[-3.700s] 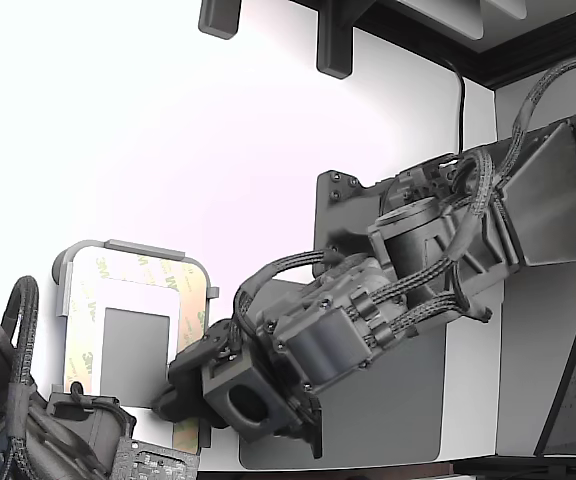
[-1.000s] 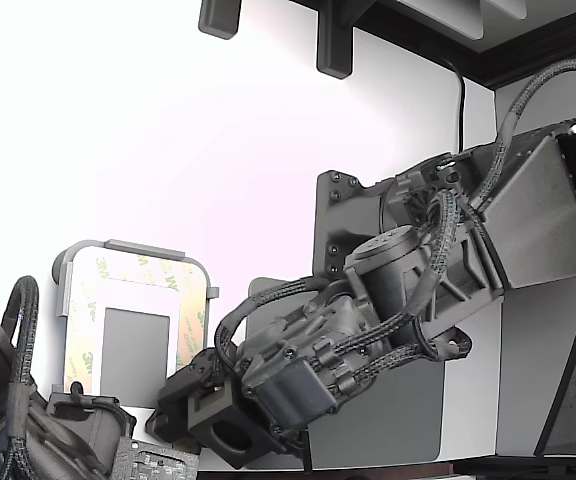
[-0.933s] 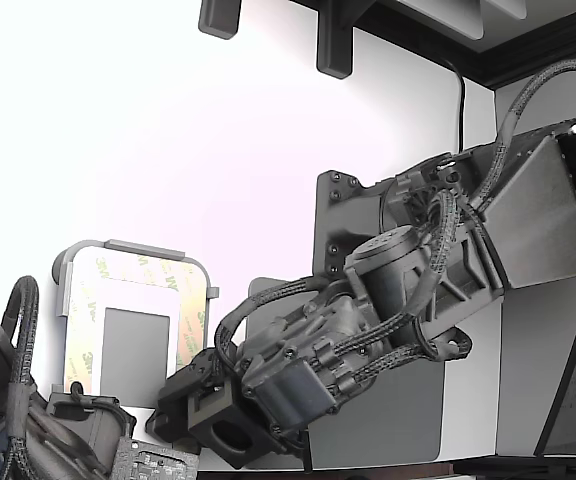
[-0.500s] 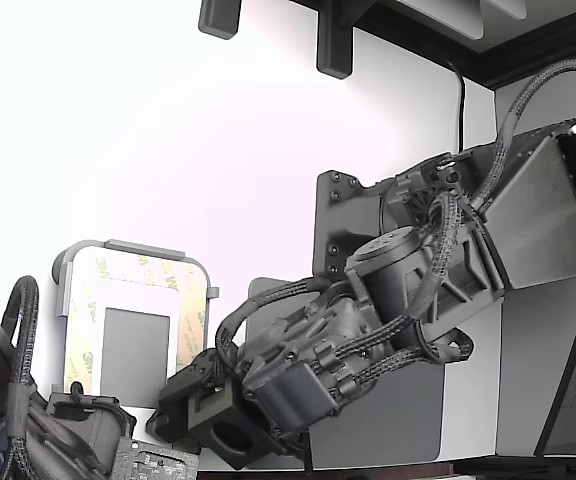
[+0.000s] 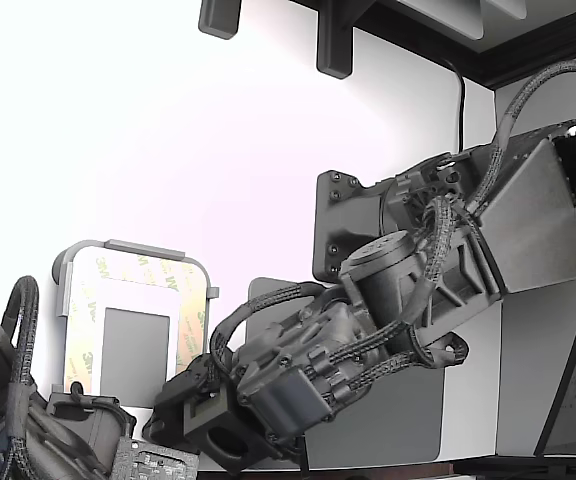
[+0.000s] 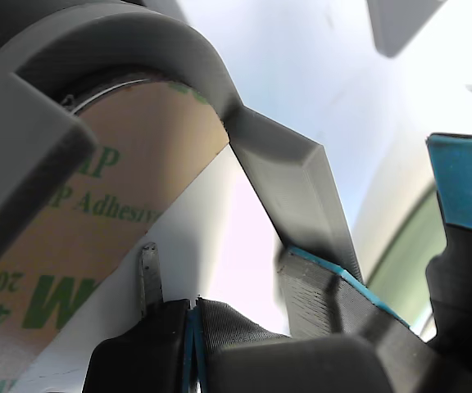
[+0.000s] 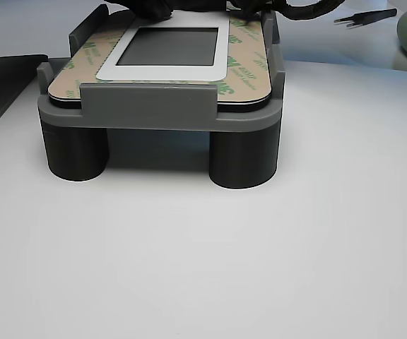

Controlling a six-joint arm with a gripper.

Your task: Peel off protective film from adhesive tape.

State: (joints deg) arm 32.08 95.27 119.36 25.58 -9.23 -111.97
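The white plate (image 5: 136,296) with a grey square centre (image 5: 134,356) lies in a grey fixture frame (image 5: 128,247) at the exterior view's lower left. The adhesive tape, faced with the tan 3M-printed protective film (image 5: 190,300), frames the plate. My gripper (image 5: 171,425) is low at the plate's near right corner in the exterior view. The wrist view shows that rounded corner close up, with the film (image 6: 97,221) flat on the plate. My gripper (image 6: 375,221) has dark fingers (image 6: 461,180) that are shut. The other view shows the film (image 7: 249,67) lying flat.
A second arm (image 5: 28,430) sits at the exterior view's lower left, and its blue-padded fingers stand apart. A large dark grey mat (image 5: 388,420) lies under my arm. Tweezers (image 7: 362,15) lie behind the fixture (image 7: 168,106).
My arm has swung down and toward the exterior view's lower left. The film end that showed below the gripper 3.7 s ago is now hidden behind it.
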